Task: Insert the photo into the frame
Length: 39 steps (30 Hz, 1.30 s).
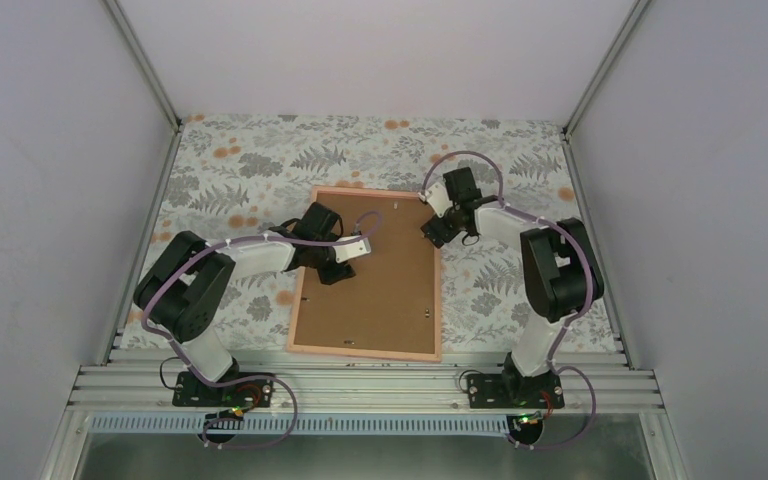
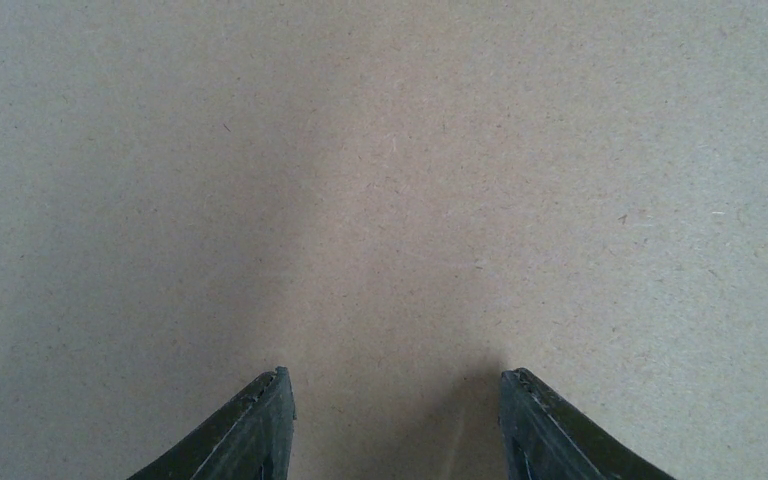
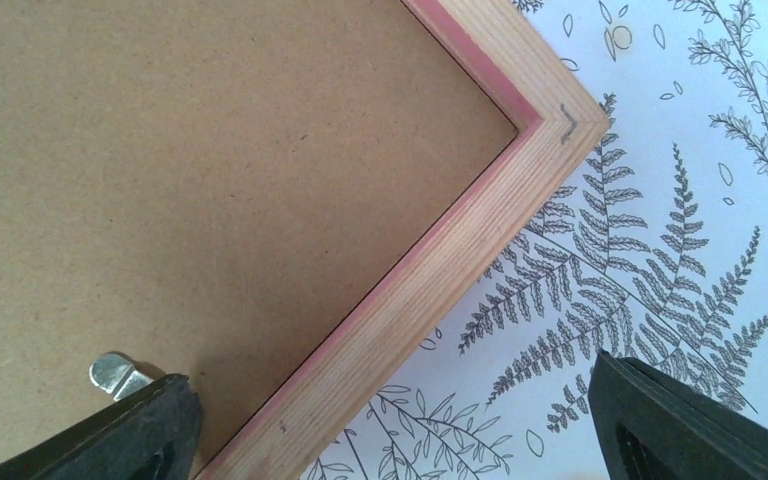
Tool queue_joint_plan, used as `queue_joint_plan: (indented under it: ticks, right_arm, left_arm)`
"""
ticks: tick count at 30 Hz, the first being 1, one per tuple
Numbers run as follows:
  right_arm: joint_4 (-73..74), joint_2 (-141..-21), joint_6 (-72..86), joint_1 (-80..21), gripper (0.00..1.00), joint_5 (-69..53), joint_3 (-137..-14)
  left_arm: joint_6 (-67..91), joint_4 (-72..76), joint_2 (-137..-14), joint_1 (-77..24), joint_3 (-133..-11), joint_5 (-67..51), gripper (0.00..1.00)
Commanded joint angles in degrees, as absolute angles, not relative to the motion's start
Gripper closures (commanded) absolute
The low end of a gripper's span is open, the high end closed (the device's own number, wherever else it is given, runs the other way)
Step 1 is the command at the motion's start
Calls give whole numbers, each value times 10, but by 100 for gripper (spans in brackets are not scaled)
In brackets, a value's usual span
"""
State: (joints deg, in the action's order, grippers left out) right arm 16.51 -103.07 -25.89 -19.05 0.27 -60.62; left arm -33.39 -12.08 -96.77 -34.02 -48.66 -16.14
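Note:
The frame (image 1: 303, 270) lies face down on the table, its thin pink-orange wooden rim around a plain brown backing board (image 1: 375, 290). The photo is hidden. My left gripper (image 1: 345, 262) is open, low over the board's left part; its view shows only board (image 2: 390, 180) between the fingertips (image 2: 260, 420). My right gripper (image 1: 434, 232) is open, straddling the frame's right rail near the far right corner: one finger over the board, one over the cloth. The right wrist view shows the wooden rail (image 3: 440, 280), the board (image 3: 190, 160) and a small metal clip (image 3: 112, 373) by the left finger.
A white tablecloth with fern and flower print (image 1: 250, 165) covers the table. Grey enclosure walls stand on three sides. Small metal clips (image 1: 427, 311) sit along the board's edges. The arm bases and an aluminium rail (image 1: 360, 385) run along the near edge.

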Motion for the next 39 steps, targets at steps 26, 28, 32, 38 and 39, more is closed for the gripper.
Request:
queue_joint_plan:
  ticks: [26, 28, 32, 38, 39]
  right_arm:
    - [283, -1075, -281, -215, 3, -12, -630]
    - [284, -1077, -282, -216, 3, -9, -627]
    - [298, -1085, -270, -215, 3, -34, -648]
    - [307, -1112, -256, -217, 4, -37, -687]
    - [305, -1113, -258, -217, 4, -34, -685]
  left_arm:
    - [-328, -128, -999, -345, -488, -153, 49]
    - [-327, -127, -999, -345, -487, -153, 49]
    - [-326, -125, -1001, -345, -485, -154, 49]
    - [-327, -127, -996, -345, -484, -149, 49]
    - [-328, -127, -994, -345, -482, -148, 49]
